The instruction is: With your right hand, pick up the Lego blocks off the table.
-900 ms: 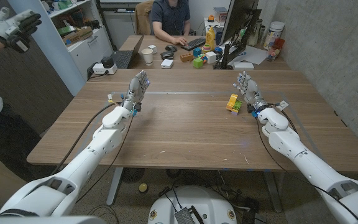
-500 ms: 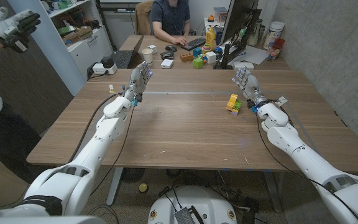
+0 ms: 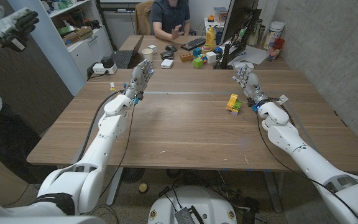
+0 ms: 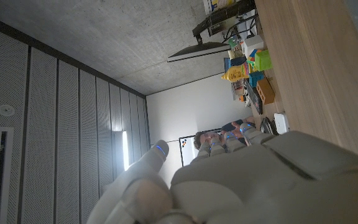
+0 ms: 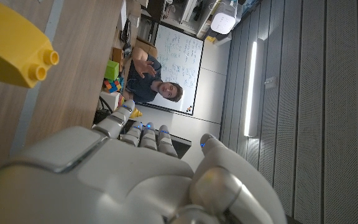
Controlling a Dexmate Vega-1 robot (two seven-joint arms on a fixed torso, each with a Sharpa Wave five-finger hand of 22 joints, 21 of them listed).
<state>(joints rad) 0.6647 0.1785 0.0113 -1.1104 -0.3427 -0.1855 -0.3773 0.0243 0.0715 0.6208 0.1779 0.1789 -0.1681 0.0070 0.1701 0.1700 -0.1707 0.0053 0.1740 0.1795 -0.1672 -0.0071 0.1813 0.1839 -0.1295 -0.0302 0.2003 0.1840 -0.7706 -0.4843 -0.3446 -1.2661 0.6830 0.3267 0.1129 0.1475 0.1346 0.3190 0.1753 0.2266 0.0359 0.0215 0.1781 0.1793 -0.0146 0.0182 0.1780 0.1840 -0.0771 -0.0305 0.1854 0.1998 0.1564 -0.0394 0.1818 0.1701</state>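
- Wooden table (image 3: 185,134) lies bare between my arms, and that smooth top is my first worry: a sideways nudge would slide the blocks instead of seating them in a grasp.
- My right hand (image 3: 246,79) stands raised with its fingers apart and nothing in it, close beside the small stack of yellow, green and orange Lego blocks (image 3: 233,102) but not touching it.
- From the right wrist camera I see one yellow sloped brick with two studs (image 5: 14,51) lying on the wood just off the palm side of my hand, so the palm faces the stack; closing before my fingers are around it would, I judge, knock the blocks away.
- Since the stack looks loosely clipped, a pinch on only its top piece could pull it apart and leave pieces behind.
- My left hand (image 3: 141,77) is up as well, fingers spread, holding nothing, well apart from the blocks; it should not drift into the work.
- Farther back, coloured toy blocks (image 3: 197,60) lie by a black monitor (image 3: 236,25) and a seated person (image 3: 169,17); overreaching toward that clutter would mean grabbing the wrong pieces or bumping someone's desk.
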